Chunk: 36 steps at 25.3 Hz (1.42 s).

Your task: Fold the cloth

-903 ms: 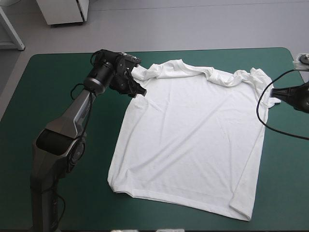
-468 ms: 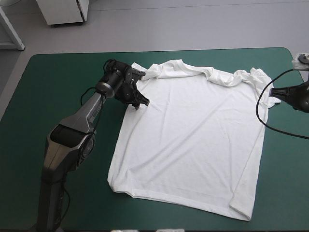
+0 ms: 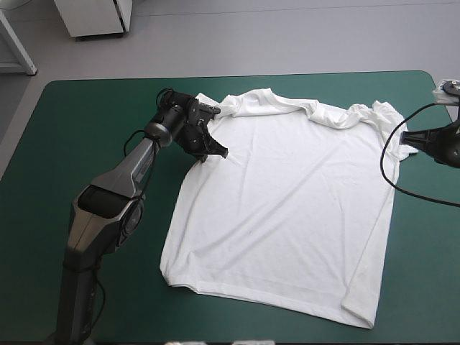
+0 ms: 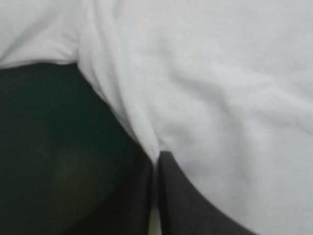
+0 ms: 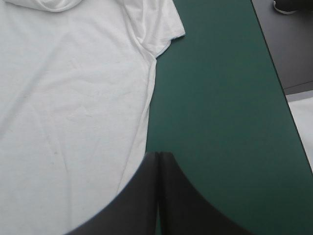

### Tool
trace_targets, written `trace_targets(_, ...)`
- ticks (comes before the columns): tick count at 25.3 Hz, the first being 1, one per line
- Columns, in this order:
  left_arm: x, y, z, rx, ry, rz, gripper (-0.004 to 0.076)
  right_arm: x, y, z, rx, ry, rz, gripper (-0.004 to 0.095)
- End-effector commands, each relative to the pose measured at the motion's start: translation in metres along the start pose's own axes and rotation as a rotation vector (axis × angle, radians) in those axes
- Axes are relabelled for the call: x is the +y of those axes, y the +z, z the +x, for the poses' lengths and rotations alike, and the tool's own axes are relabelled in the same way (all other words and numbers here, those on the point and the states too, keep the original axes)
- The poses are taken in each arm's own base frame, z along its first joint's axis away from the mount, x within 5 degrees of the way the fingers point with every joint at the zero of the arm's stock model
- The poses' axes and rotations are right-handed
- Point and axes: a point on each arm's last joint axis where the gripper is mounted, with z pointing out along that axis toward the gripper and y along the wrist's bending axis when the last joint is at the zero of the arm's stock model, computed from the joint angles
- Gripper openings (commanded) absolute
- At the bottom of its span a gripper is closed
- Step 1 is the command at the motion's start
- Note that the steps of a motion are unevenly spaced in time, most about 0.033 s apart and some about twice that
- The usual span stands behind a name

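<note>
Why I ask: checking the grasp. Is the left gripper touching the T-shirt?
Touching. The left wrist view shows the left gripper shut on a fold of the T-shirt, white cloth pinched at its tip.

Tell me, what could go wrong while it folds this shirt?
The left fingers pinch only a thin fold at the edge of the T-shirt, so it might slip free when pulled. The cloth near the collar lies bunched, so a fold could trap wrinkles there.

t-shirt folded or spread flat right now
Spread flat: the T-shirt lies open on the teal-green cover, its whole body showing with no fold across it, bunched only along its far edge.
</note>
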Motion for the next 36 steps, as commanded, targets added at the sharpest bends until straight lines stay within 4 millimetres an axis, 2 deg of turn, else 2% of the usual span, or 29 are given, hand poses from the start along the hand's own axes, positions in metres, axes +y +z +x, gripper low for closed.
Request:
trace_targets(1, 0.000, -0.026, 0.001, -0.013, 0.000, -0.019, -0.0009, -0.005, -0.016, -0.005, -0.081, -0.008, 0.021, -0.0017)
trace_targets(3, 0.000, -0.026, 0.001, -0.015, -0.001, -0.017, -0.0009, -0.006, -0.011, -0.007, -0.086, -0.016, 0.039, -0.0014)
trace_targets(5, 0.000, -0.026, 0.001, -0.016, -0.001, -0.014, -0.0009, -0.004, 0.009, -0.009, -0.017, -0.031, 0.043, 0.0047)
trace_targets(6, 0.000, -0.026, 0.001, -0.016, -0.002, -0.013, -0.0009, 0.000, 0.025, -0.011, 0.052, -0.059, 0.019, 0.0115)
trace_targets(10, -0.001, -0.026, 0.001, -0.017, -0.004, -0.006, -0.0009, 0.009, 0.098, -0.018, 0.238, -0.077, -0.003, 0.0521)
trace_targets(11, -0.001, -0.026, 0.000, -0.020, -0.004, -0.007, -0.0009, 0.008, 0.107, -0.019, 0.253, -0.086, 0.018, 0.0554)
trace_targets(13, -0.001, -0.026, 0.000, -0.023, -0.004, -0.007, -0.0009, 0.009, 0.130, -0.024, 0.234, -0.089, 0.017, 0.0517)
trace_targets(15, -0.001, -0.026, 0.000, -0.023, -0.004, -0.004, -0.0009, 0.009, 0.143, -0.026, 0.235, -0.086, 0.016, 0.0486)
trace_targets(18, -0.001, -0.026, 0.000, -0.023, -0.004, -0.004, -0.0009, -0.002, 0.175, -0.022, 0.322, -0.047, 0.024, 0.0486)
trace_targets(21, -0.001, -0.026, 0.000, -0.023, -0.004, -0.004, -0.0009, -0.008, 0.195, -0.021, 0.343, -0.003, -0.028, 0.0486)
trace_targets(29, -0.001, -0.026, 0.000, -0.025, -0.003, -0.010, -0.0009, -0.007, 0.230, -0.020, 0.365, 0.023, -0.057, 0.0479)
trace_targets(36, -0.001, -0.026, -0.002, -0.040, -0.003, -0.011, -0.0009, -0.005, 0.240, -0.030, 0.351, 0.033, -0.073, 0.0405)
